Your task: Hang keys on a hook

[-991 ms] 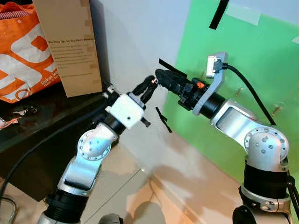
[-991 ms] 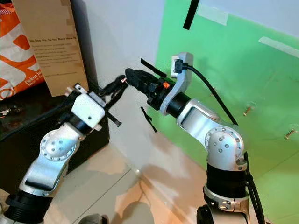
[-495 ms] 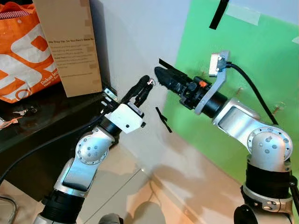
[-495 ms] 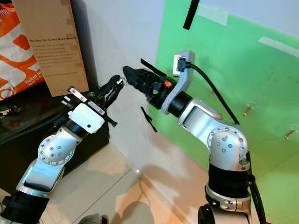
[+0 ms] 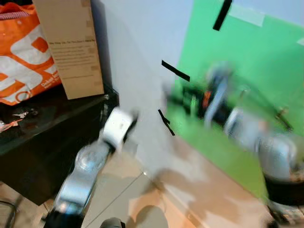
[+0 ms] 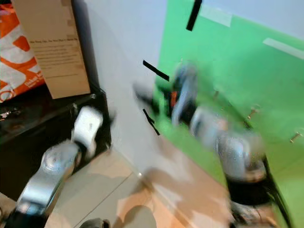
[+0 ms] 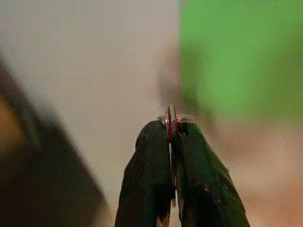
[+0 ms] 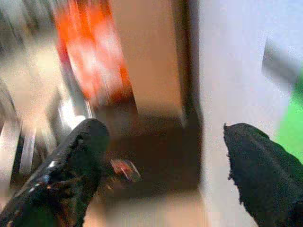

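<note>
Left claw [image 7: 171,137] is clenched on the keys [image 7: 171,126], a red ring pinched at its fingertips, near the white wall [image 5: 137,57]. Right claw [image 8: 165,156] is released, fingers spread wide; both arms are blurred.

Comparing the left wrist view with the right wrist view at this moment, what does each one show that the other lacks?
The left wrist view has the left gripper shut on a thin red and silver ring, facing a pale wall and the green panel. The right wrist view has the right gripper with its fingers wide apart, looking at the orange bag, the cardboard box and the dark cabinet, all blurred. Both share the pale wall and a patch of green.
</note>
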Available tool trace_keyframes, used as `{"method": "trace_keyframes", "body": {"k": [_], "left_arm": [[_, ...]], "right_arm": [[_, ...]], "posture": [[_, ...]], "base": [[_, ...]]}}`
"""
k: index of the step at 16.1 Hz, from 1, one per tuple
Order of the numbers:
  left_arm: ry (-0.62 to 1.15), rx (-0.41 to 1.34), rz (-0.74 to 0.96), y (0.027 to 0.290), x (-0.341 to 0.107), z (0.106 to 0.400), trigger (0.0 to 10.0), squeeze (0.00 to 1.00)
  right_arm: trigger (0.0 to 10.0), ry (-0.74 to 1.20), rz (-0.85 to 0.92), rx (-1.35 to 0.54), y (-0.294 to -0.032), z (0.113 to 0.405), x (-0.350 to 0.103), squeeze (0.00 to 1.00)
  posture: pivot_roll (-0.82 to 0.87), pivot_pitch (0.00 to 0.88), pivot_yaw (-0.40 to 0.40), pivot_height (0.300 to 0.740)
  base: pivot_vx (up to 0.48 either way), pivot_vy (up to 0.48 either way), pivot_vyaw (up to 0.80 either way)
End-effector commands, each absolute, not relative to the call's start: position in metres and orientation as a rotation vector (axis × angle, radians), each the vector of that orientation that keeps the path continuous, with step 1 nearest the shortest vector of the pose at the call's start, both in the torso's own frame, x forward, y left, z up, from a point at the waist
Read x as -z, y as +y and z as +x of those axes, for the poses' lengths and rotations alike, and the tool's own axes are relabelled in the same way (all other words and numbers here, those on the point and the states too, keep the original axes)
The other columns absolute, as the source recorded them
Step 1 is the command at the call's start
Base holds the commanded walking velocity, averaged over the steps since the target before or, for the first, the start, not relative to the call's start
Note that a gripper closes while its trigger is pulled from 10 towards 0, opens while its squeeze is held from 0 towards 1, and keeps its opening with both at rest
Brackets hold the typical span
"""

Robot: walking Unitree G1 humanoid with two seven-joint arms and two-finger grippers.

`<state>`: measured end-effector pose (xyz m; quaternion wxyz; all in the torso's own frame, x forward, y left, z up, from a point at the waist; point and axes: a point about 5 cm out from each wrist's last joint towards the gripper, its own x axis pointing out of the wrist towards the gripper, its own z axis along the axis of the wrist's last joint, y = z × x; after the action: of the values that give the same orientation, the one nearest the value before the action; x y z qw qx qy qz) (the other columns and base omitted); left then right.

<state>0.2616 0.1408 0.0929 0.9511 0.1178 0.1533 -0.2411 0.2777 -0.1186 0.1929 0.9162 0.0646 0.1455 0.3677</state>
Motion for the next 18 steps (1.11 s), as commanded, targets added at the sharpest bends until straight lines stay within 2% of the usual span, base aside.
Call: {"method": "trace_keyframes", "body": {"k": [1, 2, 3, 4, 5, 6, 7, 8, 16, 18], "left_arm": [[0.457, 0.469, 0.166, 0.146, -0.082, 0.258, 0.0, 0.00], [0.546, 0.453, 0.103, 0.150, -0.072, 0.252, 0.0, 0.00], [0.820, 0.420, 0.015, 0.165, -0.034, 0.228, 0.0, 0.00], [0.881, 0.437, 0.132, 0.174, -0.021, 0.218, 0.0, 0.00], [0.920, 0.447, 0.066, 0.172, -0.021, 0.208, 0.0, 0.00], [0.934, 0.417, -0.130, 0.163, -0.029, 0.210, 0.0, 0.00], [1.006, 0.372, 0.016, 0.174, -0.013, 0.204, 0.0, 0.00], [1.031, 0.359, 0.067, 0.178, -0.007, 0.201, 0.0, 0.00], [1.031, 0.368, 0.108, 0.177, -0.012, 0.200, 0.0, 0.00], [0.891, 0.436, 0.144, 0.174, -0.024, 0.210, 0.0, 0.00]], "right_arm": [[10.0, 0.329, 0.070, -0.782, -0.117, 0.273, -0.188, 1.00], [10.0, 0.343, 0.045, -0.784, -0.118, 0.271, -0.184, 1.00], [10.0, 0.373, 0.018, -0.804, -0.118, 0.267, -0.176, 1.00], [10.0, 0.382, 0.013, -0.812, -0.117, 0.266, -0.174, 1.00], [10.0, 0.403, -0.014, -0.839, -0.115, 0.261, -0.170, 1.00], [10.0, 0.418, -0.051, -0.862, -0.116, 0.256, -0.164, 1.00], [10.0, 0.442, -0.073, -0.867, -0.115, 0.254, -0.157, 1.00], [10.0, 0.449, -0.079, -0.868, -0.115, 0.254, -0.155, 1.00], [10.0, 0.442, -0.078, -0.899, -0.116, 0.258, -0.155, 1.00], [10.0, 0.436, -0.069, -0.900, -0.116, 0.259, -0.156, 1.00]], "posture": [[0.04, 0.000, -0.075, 0.740], [0.04, 0.000, -0.075, 0.740], [0.04, 0.000, -0.072, 0.740], [0.03, 0.000, -0.068, 0.740], [0.02, 0.000, -0.065, 0.740], [0.03, 0.000, -0.068, 0.740], [0.03, 0.000, -0.074, 0.740], [0.03, 0.000, -0.074, 0.740], [0.04, 0.000, -0.103, 0.740], [0.04, 0.000, -0.104, 0.740]], "base": [[0.000, 0.000, 0.00], [0.000, 0.000, 0.00], [0.000, 0.000, 0.00], [0.000, 0.000, 0.00], [0.000, 0.000, 0.00], [0.000, 0.000, 0.00], [0.000, 0.000, 0.00], [0.000, 0.000, 0.00], [0.000, 0.000, 0.00], [0.000, 0.000, 0.00]]}}
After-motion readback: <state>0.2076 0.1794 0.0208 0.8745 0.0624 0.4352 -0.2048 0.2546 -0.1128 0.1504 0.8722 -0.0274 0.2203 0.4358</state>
